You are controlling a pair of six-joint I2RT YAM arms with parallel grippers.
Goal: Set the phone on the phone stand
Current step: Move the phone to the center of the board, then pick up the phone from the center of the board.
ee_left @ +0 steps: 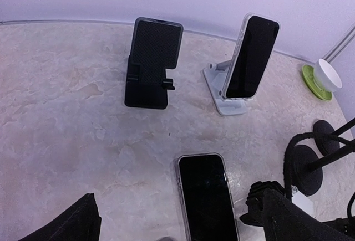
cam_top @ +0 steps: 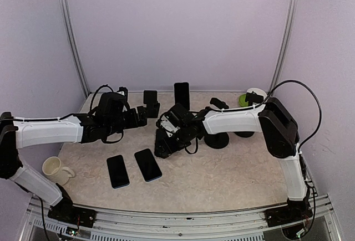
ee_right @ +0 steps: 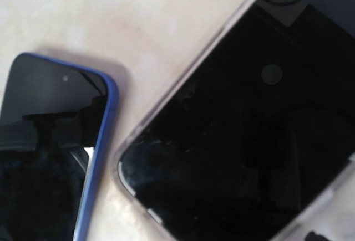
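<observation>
Lilac walls [cam_top: 177, 25] are set round a marbled desk [cam_top: 222, 177]. A blue-cased phone [cam_top: 117, 171] and a clear-cased phone [cam_top: 148, 164] are laid flat near its front edge, their smudged glass shown by the right wrist. Toward the far edge, a ribbed black stand [ee_left: 152, 63] is seen beside a white stand [ee_left: 227, 103] bearing an upright phone [ee_left: 252, 55]. The left gripper [cam_top: 142, 117] and right gripper [cam_top: 162, 148] are spread wide, nothing held.

Right wrist view, all blur up close: the blue-cased phone [ee_right: 50, 158] runs off the left and bottom edges, the clear-cased phone [ee_right: 238, 141] off the top and right. From above, my right hand [cam_top: 163, 145] is a dark tangle and I can't read its shape. On the left wrist view, a flat phone [ee_left: 206, 196] is cut by the bottom edge.
</observation>
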